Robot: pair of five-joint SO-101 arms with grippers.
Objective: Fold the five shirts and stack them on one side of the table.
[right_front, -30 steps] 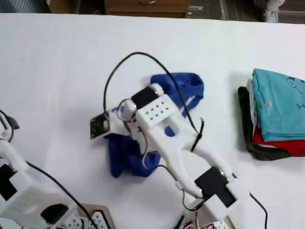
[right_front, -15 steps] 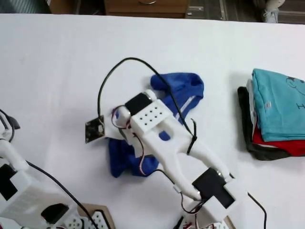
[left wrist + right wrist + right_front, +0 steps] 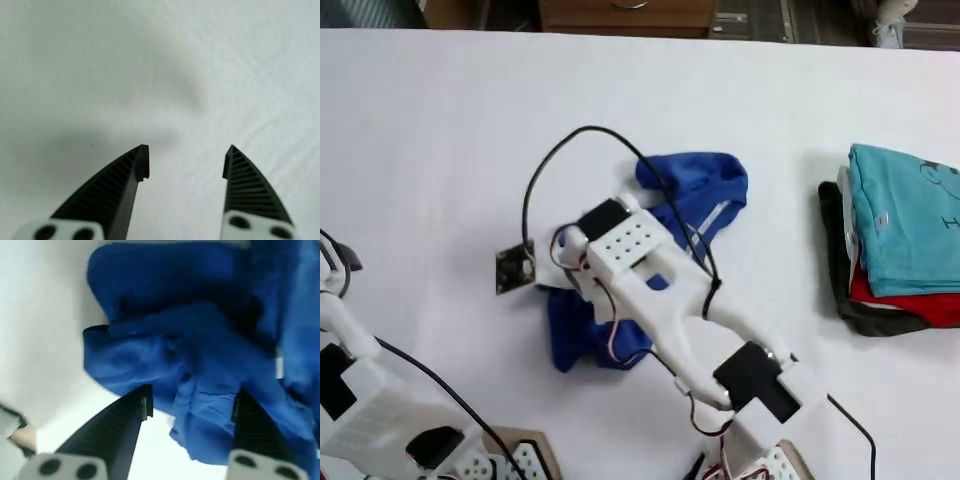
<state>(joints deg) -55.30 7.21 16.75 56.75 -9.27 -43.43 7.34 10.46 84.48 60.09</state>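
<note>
A crumpled blue shirt [image 3: 705,190] lies mid-table, partly hidden under the right arm that stretches over it from the front edge. In the right wrist view my right gripper [image 3: 189,407] stands open just above a bunched fold of the blue shirt [image 3: 200,355], nothing gripped between its dark fingers [image 3: 127,417]. A stack of folded shirts [image 3: 905,240], teal on top over red and black, sits at the right edge. My left gripper [image 3: 185,162] is open over the bare white table [image 3: 165,65], with nothing between its fingers.
The left arm's white base [image 3: 370,400] sits at the front left corner. A black cable [image 3: 555,165] loops from the right arm over the table. A small dark camera module [image 3: 515,265] hangs left of the right arm's wrist. Wooden furniture [image 3: 625,12] stands behind the table.
The right arm has shifted a little leftward and toward the front over the blue shirt. The shirt and the folded stack have not moved.
</note>
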